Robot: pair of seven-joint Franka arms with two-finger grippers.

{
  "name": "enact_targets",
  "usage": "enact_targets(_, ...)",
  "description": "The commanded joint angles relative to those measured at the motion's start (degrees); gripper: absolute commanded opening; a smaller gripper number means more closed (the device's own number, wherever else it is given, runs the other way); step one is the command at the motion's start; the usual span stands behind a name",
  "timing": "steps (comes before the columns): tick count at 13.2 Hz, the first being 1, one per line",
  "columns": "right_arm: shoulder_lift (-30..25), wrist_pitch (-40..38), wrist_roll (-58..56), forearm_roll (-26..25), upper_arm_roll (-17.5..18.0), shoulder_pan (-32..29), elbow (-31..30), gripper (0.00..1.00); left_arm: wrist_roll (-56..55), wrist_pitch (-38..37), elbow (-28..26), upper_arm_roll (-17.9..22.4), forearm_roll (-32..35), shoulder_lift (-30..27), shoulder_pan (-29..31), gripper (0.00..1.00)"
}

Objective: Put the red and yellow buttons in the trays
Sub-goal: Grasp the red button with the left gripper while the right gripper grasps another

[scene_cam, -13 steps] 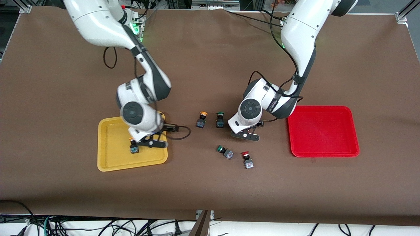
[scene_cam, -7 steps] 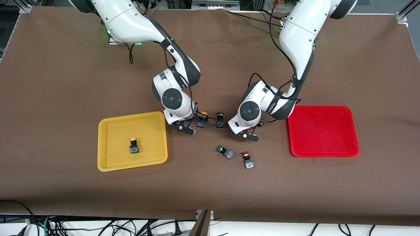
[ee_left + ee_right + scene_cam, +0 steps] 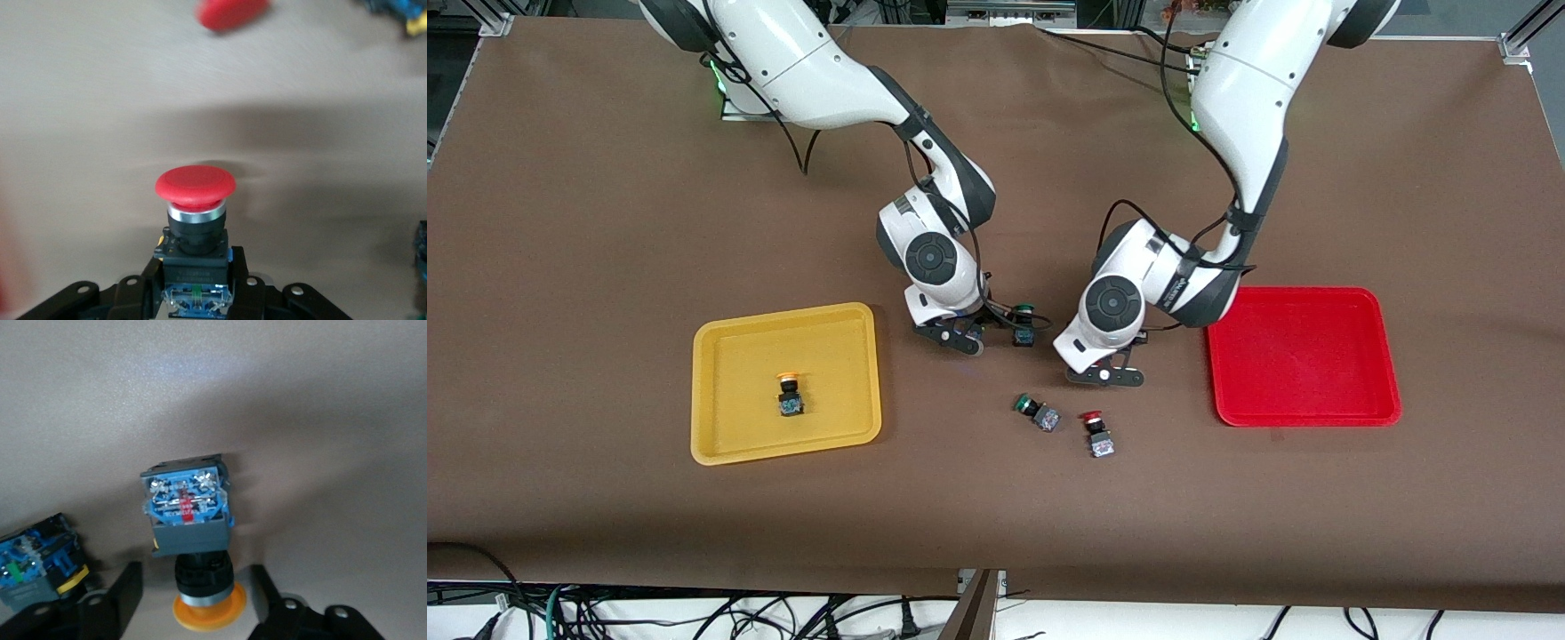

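My left gripper (image 3: 1107, 375) is shut on a red-capped button (image 3: 195, 200), its fingers (image 3: 143, 293) clamping the dark body, low over the table between the loose buttons and the red tray (image 3: 1303, 356). In the front view the gripper hides this button. A second red button (image 3: 1096, 433) lies on the table and its cap also shows in the left wrist view (image 3: 233, 12). My right gripper (image 3: 959, 342) is open, its fingers either side of a yellow-orange button (image 3: 190, 520). Another yellow button (image 3: 789, 394) stands in the yellow tray (image 3: 720, 444).
Two green-capped buttons are on the table: one (image 3: 1023, 324) right beside my right gripper, its body also in the right wrist view (image 3: 40, 563), and one (image 3: 1036, 412) lying next to the loose red button. The red tray holds nothing.
My right arm has left the yellow tray, leaving a yellow button in it, and moved over the other yellow button beside the green one. My left gripper has shifted slightly toward the red tray.
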Motion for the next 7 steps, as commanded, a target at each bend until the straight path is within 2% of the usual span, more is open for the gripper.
enact_targets(1, -1.07, 0.06, -2.46, 0.10, -0.07, -0.63, -0.87, 0.09, 1.73, -7.49, -0.85, -0.19, 0.55, -6.36, 3.95, 0.22)
enact_targets(4, -4.49, -7.47, -6.41, -0.17, -0.69, -2.91, 0.36, 0.09, 2.78, -12.69, -1.37, -0.11, 0.81, -8.39, 10.88, 0.22)
enact_targets(7, -7.49, -18.45, -19.65, -0.43, -0.69, -9.66, 2.90, 0.09, 4.11, -12.44, -3.47, 0.16, 1.34, -7.87, 19.67, 0.23)
